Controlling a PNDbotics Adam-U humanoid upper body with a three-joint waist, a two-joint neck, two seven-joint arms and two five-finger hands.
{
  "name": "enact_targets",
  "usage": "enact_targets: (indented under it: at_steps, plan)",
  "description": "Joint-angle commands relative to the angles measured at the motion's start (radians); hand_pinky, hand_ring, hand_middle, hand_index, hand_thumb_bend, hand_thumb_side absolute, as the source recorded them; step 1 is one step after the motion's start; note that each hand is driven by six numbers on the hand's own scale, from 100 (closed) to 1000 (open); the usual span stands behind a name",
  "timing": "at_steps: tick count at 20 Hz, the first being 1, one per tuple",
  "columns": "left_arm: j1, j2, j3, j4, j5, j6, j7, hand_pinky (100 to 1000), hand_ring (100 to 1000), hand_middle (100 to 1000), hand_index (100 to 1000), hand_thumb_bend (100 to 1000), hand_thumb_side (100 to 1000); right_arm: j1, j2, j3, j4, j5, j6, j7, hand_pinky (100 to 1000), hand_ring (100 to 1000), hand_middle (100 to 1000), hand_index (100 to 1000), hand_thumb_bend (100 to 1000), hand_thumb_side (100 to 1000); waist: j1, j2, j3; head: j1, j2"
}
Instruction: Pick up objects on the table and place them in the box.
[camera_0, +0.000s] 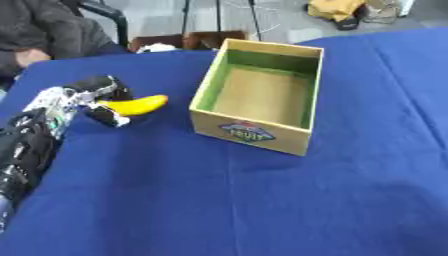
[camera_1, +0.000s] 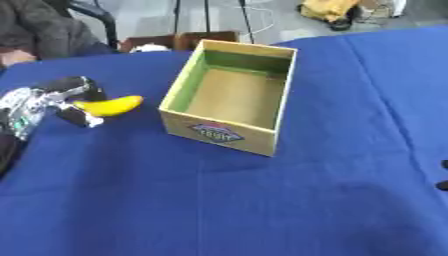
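The box (camera_0: 256, 95) stands open on the blue table (camera_0: 262, 200), a cardboard one with green inner walls, a brown floor and a coloured label on the side that faces the robot. Nothing lies inside it.

To the left of the box, just beside it but not touching, is the banana (camera_0: 137, 105). The left hand (camera_0: 98, 97) holds it: the fingers and the thumb are curled round the stem end, and the yellow free end points toward the box. The banana seems to be a little above the cloth (I cannot tell for sure if it still touches the table). The left arm comes in from the lower left, well away from the box.

Of the right hand (camera_1: 444, 175) only some dark fingertips show, far to the right of the box at the edge of the right eye view; I cannot tell if it is spread or closed.
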Motion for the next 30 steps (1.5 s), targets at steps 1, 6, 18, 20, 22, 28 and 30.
enact_targets:
  at_steps: [1,6,18,20,22,28,30]
  plan:
    - [-0.012,0.039,0.007,-0.007,0.009,0.002,-0.002,685,552,472,597,262,257,-0.003,-0.016,-0.006,-0.026,0.005,-0.002,0.002,566,730,674,713,100,864,-0.004,-0.018,0.003,0.0,-0.005]
    - [-0.013,0.044,0.007,-0.02,0.028,0.001,0.01,675,533,452,567,222,232,-0.001,-0.017,-0.007,-0.026,0.004,-0.003,0.001,567,730,674,713,100,862,-0.006,-0.021,0.005,0.0,-0.004]
    - [-0.011,0.052,0.0,-0.032,0.018,-0.015,-0.023,702,594,524,664,441,352,0.001,-0.018,-0.007,-0.026,0.001,-0.003,0.003,567,731,674,714,100,862,-0.008,-0.027,0.01,-0.002,-0.005]
    - [-0.011,0.051,0.0,-0.031,0.012,-0.021,-0.036,710,607,540,681,468,375,0.001,-0.017,-0.007,-0.026,0.001,-0.002,0.003,567,731,674,714,100,861,-0.008,-0.027,0.01,-0.003,-0.005]
    - [-0.011,0.052,0.002,-0.031,0.007,-0.023,-0.043,711,610,545,686,480,387,0.001,-0.017,-0.008,-0.026,0.001,-0.003,0.003,567,731,675,714,100,861,-0.009,-0.027,0.01,-0.004,-0.005]
    - [-0.01,0.056,0.004,-0.032,-0.005,-0.023,-0.053,706,602,535,677,458,355,0.003,-0.017,-0.008,-0.027,0.001,-0.003,0.002,567,731,674,714,100,861,-0.009,-0.028,0.011,-0.006,-0.003]
    - [-0.009,0.058,0.005,-0.032,-0.009,-0.021,-0.055,701,594,526,669,443,338,0.003,-0.017,-0.009,-0.026,0.001,-0.003,0.002,567,731,674,714,100,861,-0.009,-0.029,0.012,-0.006,-0.003]
